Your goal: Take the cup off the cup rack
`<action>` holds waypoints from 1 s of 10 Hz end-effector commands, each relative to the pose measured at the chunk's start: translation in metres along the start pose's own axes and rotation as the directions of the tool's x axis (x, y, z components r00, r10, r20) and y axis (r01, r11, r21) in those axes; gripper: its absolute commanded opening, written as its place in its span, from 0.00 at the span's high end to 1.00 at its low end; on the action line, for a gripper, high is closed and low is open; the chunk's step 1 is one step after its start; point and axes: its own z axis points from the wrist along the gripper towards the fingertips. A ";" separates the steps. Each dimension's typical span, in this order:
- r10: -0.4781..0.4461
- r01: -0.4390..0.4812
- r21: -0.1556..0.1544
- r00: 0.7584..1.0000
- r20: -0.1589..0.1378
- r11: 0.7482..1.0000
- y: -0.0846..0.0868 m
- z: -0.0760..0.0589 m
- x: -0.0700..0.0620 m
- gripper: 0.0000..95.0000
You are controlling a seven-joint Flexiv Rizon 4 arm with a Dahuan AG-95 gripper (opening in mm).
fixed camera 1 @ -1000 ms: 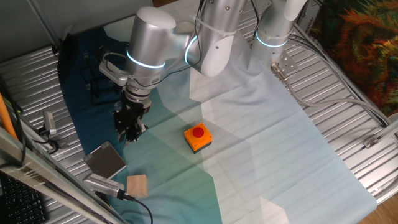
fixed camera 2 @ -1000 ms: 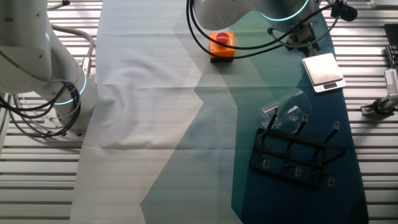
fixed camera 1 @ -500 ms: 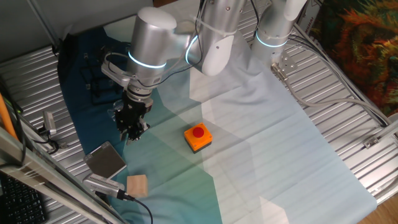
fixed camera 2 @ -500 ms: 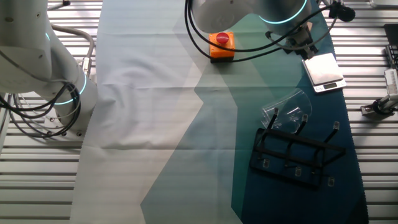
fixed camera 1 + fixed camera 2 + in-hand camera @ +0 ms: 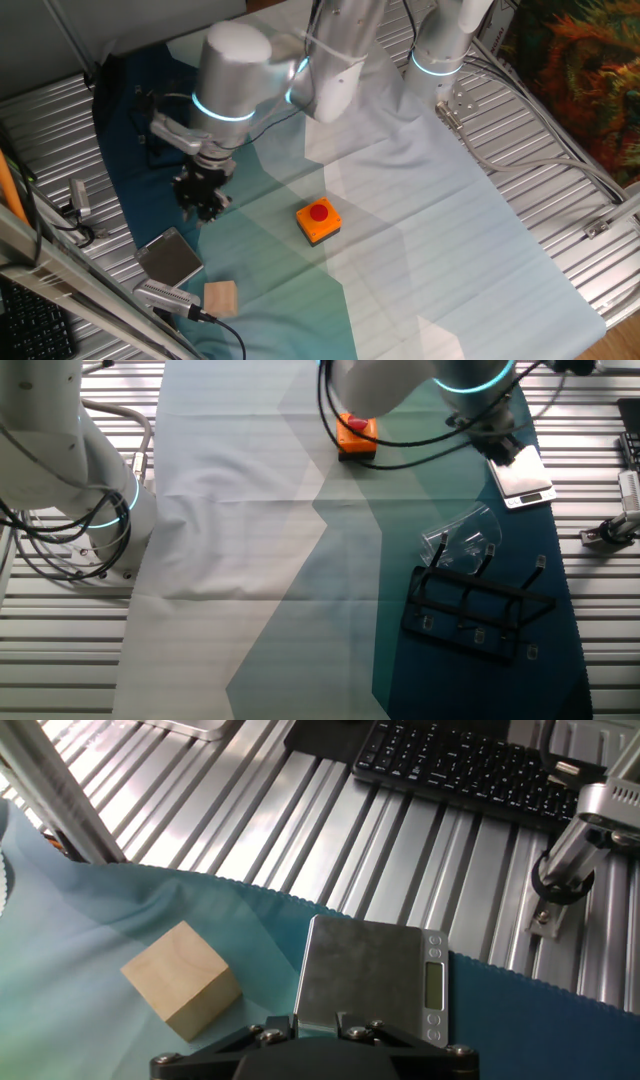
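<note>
The clear cup (image 5: 463, 541) lies tilted over a peg at the near end of the black wire cup rack (image 5: 470, 607) on the dark blue cloth. In the one fixed view the rack (image 5: 150, 142) shows only partly behind the arm, and the cup is hidden there. My gripper (image 5: 200, 203) hangs over the cloth between the rack and the grey scale (image 5: 170, 257), apart from the cup. In the other fixed view the gripper (image 5: 503, 448) is just above the scale (image 5: 520, 473). The hand view shows the gripper (image 5: 316, 1020) with a narrow gap between its fingers and nothing in it.
Below the hand lie the grey scale (image 5: 370, 975) and a wooden block (image 5: 182, 978). An orange button box (image 5: 318, 221) stands mid-cloth. A keyboard (image 5: 460, 765) and a metal clamp (image 5: 575, 850) sit on the ribbed metal table beyond the cloth's edge.
The arm has swung the gripper a little toward the rack side and over the scale's edge. The cup and the rack have not moved.
</note>
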 end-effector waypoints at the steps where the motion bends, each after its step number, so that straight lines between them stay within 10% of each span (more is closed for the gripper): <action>1: -0.068 0.059 -0.140 0.996 -0.063 0.988 -0.011 0.009 0.012 0.80; 9: -0.183 0.152 -0.160 0.962 -0.200 0.975 -0.032 0.001 0.020 0.80; 10: -0.190 0.152 -0.172 0.954 -0.232 0.973 -0.033 0.000 0.020 1.00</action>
